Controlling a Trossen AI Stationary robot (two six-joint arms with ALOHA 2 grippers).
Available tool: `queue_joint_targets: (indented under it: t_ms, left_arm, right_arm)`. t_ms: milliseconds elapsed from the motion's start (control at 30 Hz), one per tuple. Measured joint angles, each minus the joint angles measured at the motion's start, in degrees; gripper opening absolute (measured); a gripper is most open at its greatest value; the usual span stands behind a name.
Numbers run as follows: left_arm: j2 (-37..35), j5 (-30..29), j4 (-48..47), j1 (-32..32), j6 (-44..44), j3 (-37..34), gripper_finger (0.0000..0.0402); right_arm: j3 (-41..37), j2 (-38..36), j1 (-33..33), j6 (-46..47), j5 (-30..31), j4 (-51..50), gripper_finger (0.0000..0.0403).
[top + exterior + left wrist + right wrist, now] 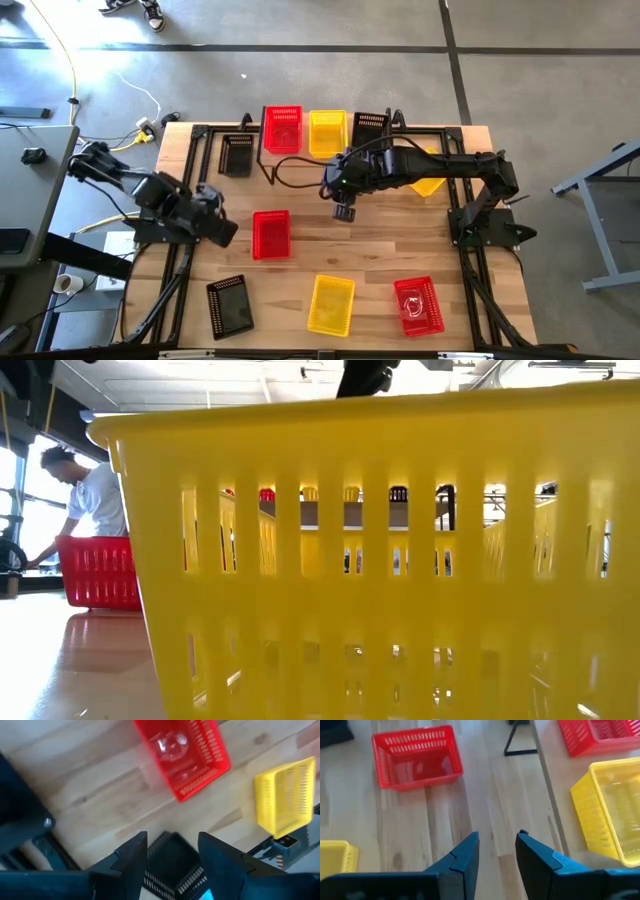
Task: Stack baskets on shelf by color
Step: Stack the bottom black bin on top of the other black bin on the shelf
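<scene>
Baskets (271,234) lie below both raised arms, jaws parted.

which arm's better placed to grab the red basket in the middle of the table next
Left, probably. The left tool moves open above the table, nearer the red basket, empty. The right tool is also open and empty but hangs farther off, nearer the shelf.

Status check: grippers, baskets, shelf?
Left gripper open above front-left black basket. Right gripper open, empty, mid-table. Shelf holds red, yellow, black baskets. Nothing blocking.
</scene>
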Motion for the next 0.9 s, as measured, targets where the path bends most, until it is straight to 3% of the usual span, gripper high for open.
queue_joint_targets:
  t_ms: [433,700,900]
  left_arm:
    - [9.19,2.06,-2.74,-15.68,-21.59,0.00,0.0168]
    - [15.82,9.27,-2.34,-22.79,-32.54,0.00,0.0168]
    - [20.84,9.72,0.76,-26.64,-38.71,0.00,0.0168]
  right_arm:
    - [0.00,0.02,0.00,-11.60,-0.49,-0.57,0.0115]
    - [0.00,0.04,0.00,-11.97,-0.71,-0.85,0.0115]
    - [0.00,0.07,0.00,-12.03,-0.69,-1.00,0.0115]
